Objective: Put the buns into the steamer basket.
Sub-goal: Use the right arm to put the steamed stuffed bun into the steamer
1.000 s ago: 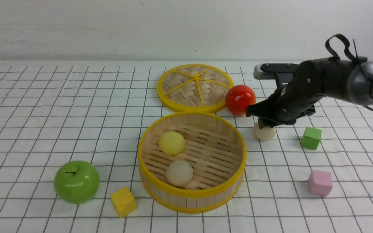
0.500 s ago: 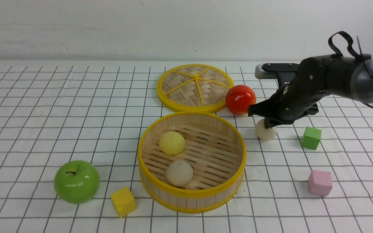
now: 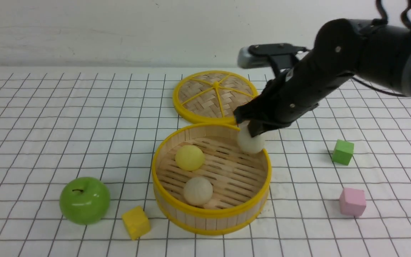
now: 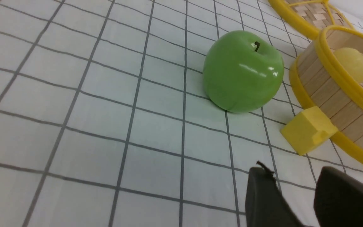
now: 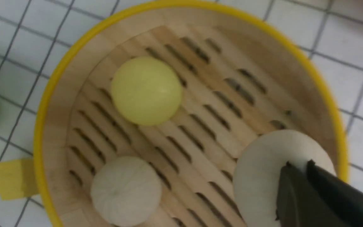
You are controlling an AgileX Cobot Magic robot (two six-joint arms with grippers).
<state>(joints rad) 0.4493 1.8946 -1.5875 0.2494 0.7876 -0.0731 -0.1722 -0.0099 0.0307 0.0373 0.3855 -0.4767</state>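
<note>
Cream round bun (image 3: 251, 143), clamped in the right gripper (image 3: 249, 129), hangs over the round bamboo steamer basket's (image 3: 211, 214) upper-right rim; left gripper (image 4: 295, 179) narrowly parted.

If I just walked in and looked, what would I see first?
Probably the big black right gripper, holding a pale bun in the air just over the far right side of the steamer basket in the middle. Next, the yellow bun and cream bun lying inside it, and the shiny green apple at the near left.

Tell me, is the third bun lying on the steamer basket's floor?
No, the right tool holds that cream bun up over the far rim of the steamer basket.
</note>
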